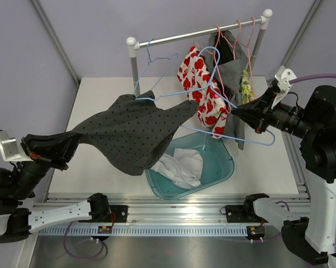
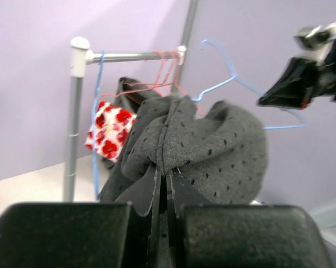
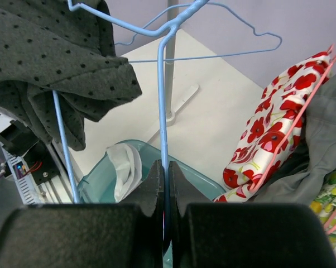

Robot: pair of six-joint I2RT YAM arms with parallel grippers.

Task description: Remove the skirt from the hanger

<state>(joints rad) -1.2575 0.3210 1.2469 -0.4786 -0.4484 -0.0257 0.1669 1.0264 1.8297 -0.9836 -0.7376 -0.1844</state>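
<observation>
The grey dotted skirt [image 1: 132,131] hangs stretched in the air between my two arms. My left gripper [image 1: 72,139] is shut on its left edge; in the left wrist view the cloth [image 2: 212,145] bunches at the closed fingertips [image 2: 167,174]. My right gripper [image 1: 236,113] is shut on the wire of a light blue hanger [image 1: 212,84], held off the rail. In the right wrist view the hanger wire [image 3: 161,100] runs up from the shut jaws [image 3: 166,164], and the skirt [image 3: 51,61] still drapes over the hanger's far arm.
A teal bin [image 1: 215,162] with white cloth [image 1: 182,167] sits under the skirt. The clothes rail [image 1: 198,36] at the back holds an empty blue hanger [image 1: 151,61], a red-flowered garment [image 1: 198,84], a grey garment [image 1: 232,67] and pink hangers [image 1: 240,33].
</observation>
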